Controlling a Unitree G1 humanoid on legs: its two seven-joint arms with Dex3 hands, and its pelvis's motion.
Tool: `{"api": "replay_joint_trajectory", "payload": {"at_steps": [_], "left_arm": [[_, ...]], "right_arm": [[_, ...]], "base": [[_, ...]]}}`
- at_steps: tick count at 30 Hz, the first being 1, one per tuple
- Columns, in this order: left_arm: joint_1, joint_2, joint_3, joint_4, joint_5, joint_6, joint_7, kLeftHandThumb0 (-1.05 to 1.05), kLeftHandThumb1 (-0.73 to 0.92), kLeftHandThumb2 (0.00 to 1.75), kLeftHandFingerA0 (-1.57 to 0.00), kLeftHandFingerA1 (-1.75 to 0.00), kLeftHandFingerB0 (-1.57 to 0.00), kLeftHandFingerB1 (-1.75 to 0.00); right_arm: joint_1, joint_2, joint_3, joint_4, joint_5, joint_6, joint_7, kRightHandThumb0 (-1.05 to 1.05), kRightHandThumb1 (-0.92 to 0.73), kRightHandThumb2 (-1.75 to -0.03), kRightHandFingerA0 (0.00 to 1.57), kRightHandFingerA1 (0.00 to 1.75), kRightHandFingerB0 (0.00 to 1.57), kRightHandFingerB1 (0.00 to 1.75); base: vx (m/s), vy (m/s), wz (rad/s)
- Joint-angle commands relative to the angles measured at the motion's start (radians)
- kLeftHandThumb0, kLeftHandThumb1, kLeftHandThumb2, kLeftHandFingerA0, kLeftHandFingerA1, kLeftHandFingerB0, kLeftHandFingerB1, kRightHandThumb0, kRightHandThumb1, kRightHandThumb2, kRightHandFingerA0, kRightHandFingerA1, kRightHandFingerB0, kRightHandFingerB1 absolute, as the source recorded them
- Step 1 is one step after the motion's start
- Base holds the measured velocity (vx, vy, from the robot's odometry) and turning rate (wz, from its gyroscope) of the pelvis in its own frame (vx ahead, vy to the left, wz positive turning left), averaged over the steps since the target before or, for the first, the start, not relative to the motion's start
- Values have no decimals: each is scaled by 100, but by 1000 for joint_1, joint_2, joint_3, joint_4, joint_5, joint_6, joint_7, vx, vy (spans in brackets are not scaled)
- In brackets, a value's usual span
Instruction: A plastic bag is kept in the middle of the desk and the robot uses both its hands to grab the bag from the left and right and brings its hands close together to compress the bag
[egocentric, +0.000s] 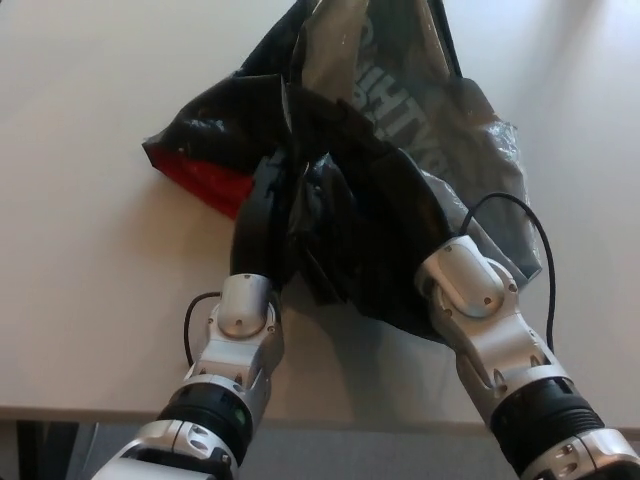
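Observation:
A black plastic bag (400, 90) with white lettering and a red patch (205, 185) at its left lies bunched in the middle of the white desk (90, 280). My left hand (265, 210) grips the bag's left side, fingers pointing away from me. My right hand (395, 225) is closed on the bag's right side, and its black fingers blend into the folds. The two hands stand close together, with crumpled plastic squeezed between them. The bag's upper part rises past the top of the picture.
The desk's front edge (330, 418) runs just below my wrists. A black cable (535, 250) loops from my right wrist, and a smaller one (190, 320) from my left. Bare desk lies to the left and right of the bag.

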Motion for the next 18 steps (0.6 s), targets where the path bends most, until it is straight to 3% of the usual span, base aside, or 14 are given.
{"api": "replay_joint_trajectory", "payload": {"at_steps": [1,5,6,14,15,16,18], "left_arm": [[-8,-34,-20,-10,38,12,47,-71,85,114,-5,-34,-8,-33],[-8,-37,-26,-13,41,14,54,-68,83,118,0,-34,-13,-39],[-6,-44,-29,-27,42,24,62,-72,92,80,-8,-24,-16,-29],[6,-50,-33,-59,31,45,70,-72,92,80,-8,-24,-16,-29],[3,-28,-61,-53,81,55,128,-72,92,76,-27,-40,-19,-31],[-3,7,-105,-42,156,71,217,-72,92,76,-27,-40,-19,-31],[-1,5,-116,-42,154,72,225,-72,92,76,-27,-40,-19,-31]], "right_arm": [[9,13,-6,5,25,3,29,-89,-85,-121,2,41,14,20],[9,14,-8,6,25,3,31,-87,-82,-120,3,42,12,22],[12,17,-17,9,38,2,35,-82,-75,-114,5,41,3,22],[14,19,-36,18,53,-1,49,-82,-75,-114,5,41,3,22],[17,11,-42,9,62,16,57,-84,-77,-118,0,37,10,21],[20,-2,-52,-6,76,41,70,-84,-77,-118,0,37,10,21],[30,-5,-62,-26,87,57,73,-84,-77,-113,8,40,3,21]], "base": [[0,0,0],[0,0,0],[0,0,0],[0,0,0],[0,0,0],[0,0,0],[0,0,0]]}}
